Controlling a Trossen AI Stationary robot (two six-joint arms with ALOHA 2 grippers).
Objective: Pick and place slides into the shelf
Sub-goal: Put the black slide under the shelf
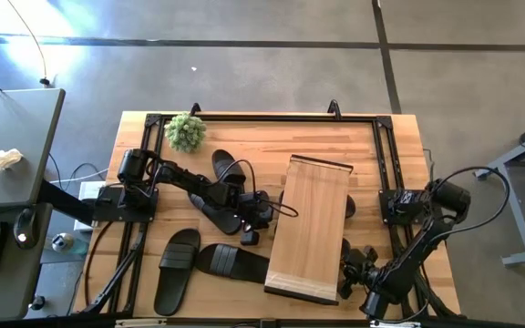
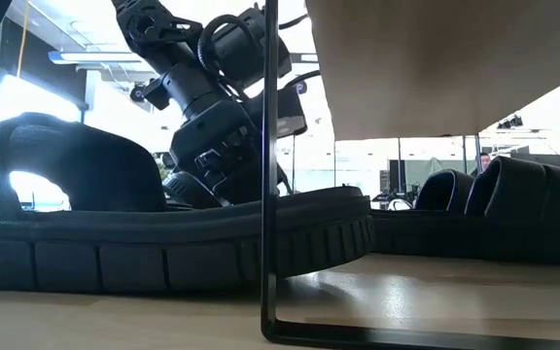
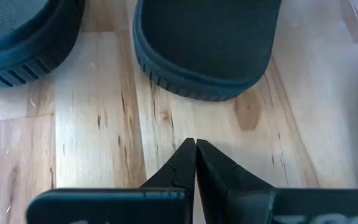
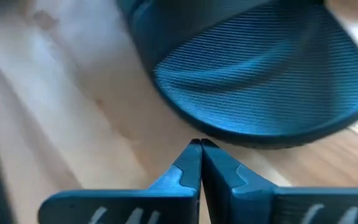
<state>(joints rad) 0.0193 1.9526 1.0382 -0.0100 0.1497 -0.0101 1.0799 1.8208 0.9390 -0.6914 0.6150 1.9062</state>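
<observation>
The shelf (image 1: 310,228) is a long rectangular plank of pale, straight-grained wood on a thin dark frame, lying slightly askew on the right half of the wooden table (image 1: 363,146); in the low view its plank (image 2: 436,58) hangs overhead and one slim black leg (image 2: 269,175) drops to the tabletop. The slides are matte black rubber with long oval soles and one wide strap each. Two lie side by side at the near left, one (image 1: 177,270) pointing near-far and the other (image 1: 231,261) lying crosswise with its heel just beside the shelf's left edge. Another (image 1: 229,168) lies farther back, left of the shelf, and one more (image 1: 215,211) sits partly hidden under the left arm. In the low view a ribbed, chunky sole (image 2: 163,248) fills the near ground and reaches in under the plank. The left gripper (image 1: 250,233) hangs just left of the shelf, jaws clenched on nothing; its wrist view shows the two dark pointed fingers (image 3: 182,165) pressed together above bare wood, a rounded sole edge (image 3: 204,50) a little ahead of the tips and apart from them. The right gripper (image 1: 346,271) is at the shelf's near right corner, jaws also clenched and empty, fingertips (image 4: 188,165) close to the finely ribbed end of a slide (image 4: 260,87), whether touching cannot be told. A small green plant (image 1: 186,131) stands at the far left.
</observation>
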